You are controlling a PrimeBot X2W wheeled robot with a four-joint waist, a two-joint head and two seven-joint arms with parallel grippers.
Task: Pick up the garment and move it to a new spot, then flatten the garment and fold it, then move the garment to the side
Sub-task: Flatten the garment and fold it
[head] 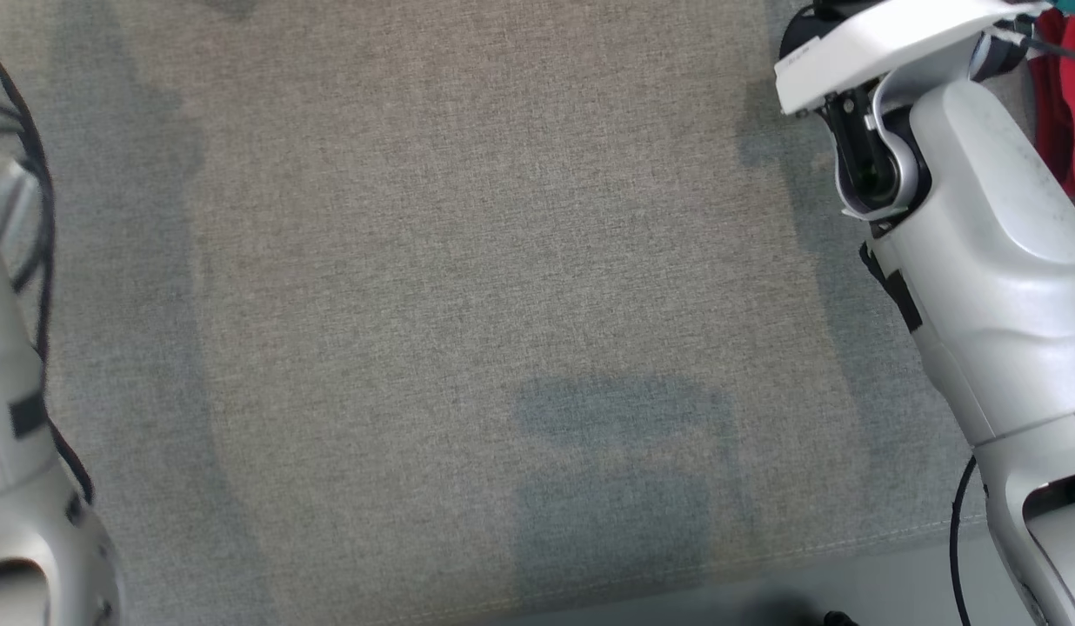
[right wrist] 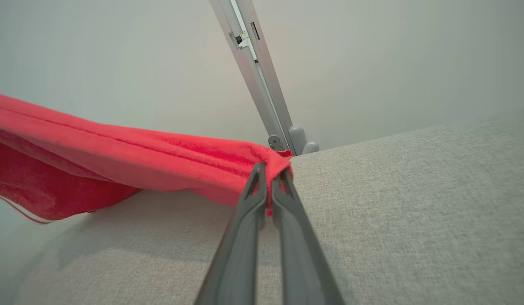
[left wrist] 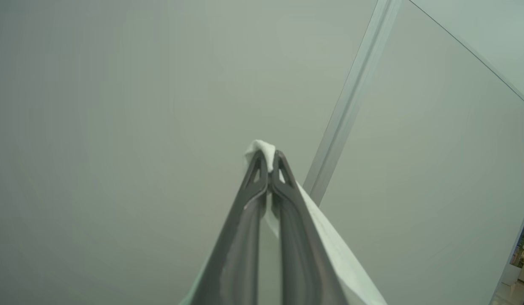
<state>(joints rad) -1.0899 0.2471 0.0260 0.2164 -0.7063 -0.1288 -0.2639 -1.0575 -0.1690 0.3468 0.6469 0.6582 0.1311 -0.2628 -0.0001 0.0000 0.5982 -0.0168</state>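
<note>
Pinching a corner of the bright red fleecy garment (right wrist: 118, 148), the right gripper (right wrist: 269, 169) has its two long dark fingers pressed together, with red cloth wrapped over and between the tips. From that corner the garment stretches away to the left of the right wrist view in long lengthwise folds. It is raised above the grey-beige woven upholstered surface (right wrist: 393, 203) and throws a soft shadow on it, and its far end sags lower, where a thin white stripe shows along one edge. Behind the gripper a pale metal post (right wrist: 257, 72) rises at a slant before a plain light wall. In the head view the white right forearm (head: 981, 243) reaches up the right side over the same woven surface, and a strip of other red cloth shows at the top right edge beyond it (a sliver of teal sits just above the red, too small to identify). The white left forearm (head: 16, 487) lies at the lower left with a black cable (head: 42, 217) looping beside it. The left gripper (left wrist: 269, 157) is likewise clamped tight, its tips closed on a whitish fold of cloth (left wrist: 262, 147) that peeks above them and runs down along the right finger; whether that pale cloth belongs to the red garment cannot be told. Past it are a blank greenish-grey wall and a pale slanting strip (left wrist: 351, 97).
</note>
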